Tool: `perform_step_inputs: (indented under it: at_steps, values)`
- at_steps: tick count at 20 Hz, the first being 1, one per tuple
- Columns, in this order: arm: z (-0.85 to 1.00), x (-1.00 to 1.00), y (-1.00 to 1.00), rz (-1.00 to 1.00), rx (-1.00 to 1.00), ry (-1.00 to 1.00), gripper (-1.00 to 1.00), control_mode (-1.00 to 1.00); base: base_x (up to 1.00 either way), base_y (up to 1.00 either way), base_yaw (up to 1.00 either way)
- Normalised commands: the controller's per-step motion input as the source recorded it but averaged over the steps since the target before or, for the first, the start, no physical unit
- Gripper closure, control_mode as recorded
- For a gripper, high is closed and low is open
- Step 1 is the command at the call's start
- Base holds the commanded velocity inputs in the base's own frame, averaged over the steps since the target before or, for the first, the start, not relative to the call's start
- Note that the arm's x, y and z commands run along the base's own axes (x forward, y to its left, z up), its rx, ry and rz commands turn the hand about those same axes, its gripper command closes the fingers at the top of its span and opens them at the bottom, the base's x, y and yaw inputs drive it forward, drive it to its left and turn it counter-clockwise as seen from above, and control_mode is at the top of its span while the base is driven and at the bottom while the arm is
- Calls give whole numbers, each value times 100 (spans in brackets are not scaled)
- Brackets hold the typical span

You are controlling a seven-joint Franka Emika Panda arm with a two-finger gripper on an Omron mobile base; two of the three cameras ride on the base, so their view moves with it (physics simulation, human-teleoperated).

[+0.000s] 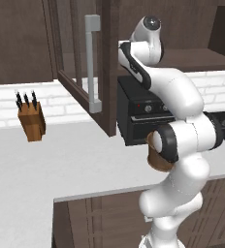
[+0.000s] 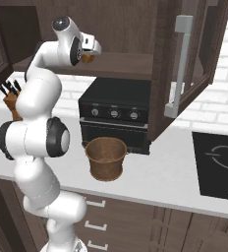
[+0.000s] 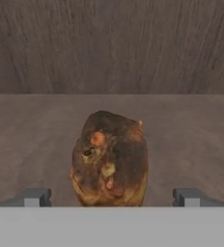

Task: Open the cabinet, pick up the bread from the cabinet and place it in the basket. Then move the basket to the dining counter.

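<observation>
The cabinet [image 2: 135,59] stands with its glass-panelled door [image 1: 83,72] swung wide, and the bread [image 3: 109,159] lies on its brown wooden shelf [image 3: 36,135] — a mottled tan-brown lump, seen in the hand view between the two finger tips [image 3: 34,197]. The gripper [image 2: 90,53] reaches into the cabinet with its jaws spread wide on either side of the bread, not pinching it. Below, on the white counter [image 2: 160,172], the basket [image 2: 105,158] sits upright just before the black oven [image 2: 117,115] — nothing in it
</observation>
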Motion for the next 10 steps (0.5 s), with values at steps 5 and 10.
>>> perform_step_inputs:
  at_steps: [5,10]
  values:
    - [-8,28,1,0,0,1,-100,-100,0,0,0]
    - [-15,23,0,0,0,1,-100,-100,0,0,0]
